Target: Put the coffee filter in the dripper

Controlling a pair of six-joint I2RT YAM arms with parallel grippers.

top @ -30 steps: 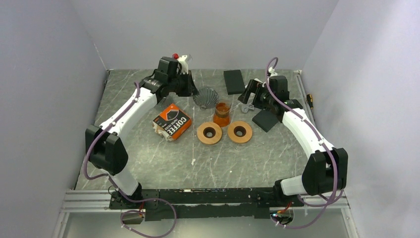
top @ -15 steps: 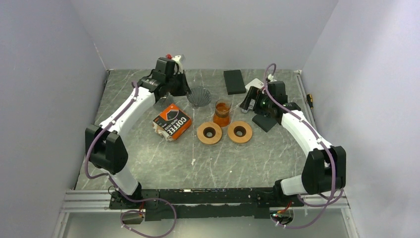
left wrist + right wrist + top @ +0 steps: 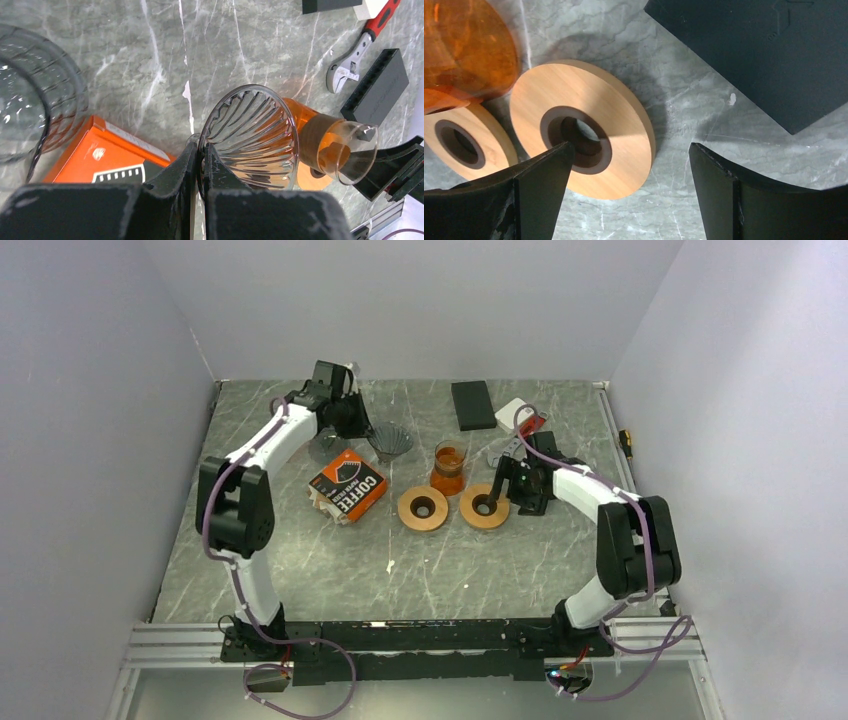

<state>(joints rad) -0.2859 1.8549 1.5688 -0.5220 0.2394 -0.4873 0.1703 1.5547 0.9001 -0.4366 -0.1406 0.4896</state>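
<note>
Right gripper pictured spread wide above grey marbled tabletop. Round wooden disc with dark centre hole partly hidden by one finger. Second wooden disc, orange translucent vessel and flat black block seen nearby.

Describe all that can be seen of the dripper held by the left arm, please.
The dripper is a clear, grey-tinted cone, glass or plastic, with curved ribs inside. It holds no filter. The left pincer is shut on its rim, one finger inside, one outside. It is tilted, between the orange box and the amber cup; whether it touches the table is unclear.
</note>
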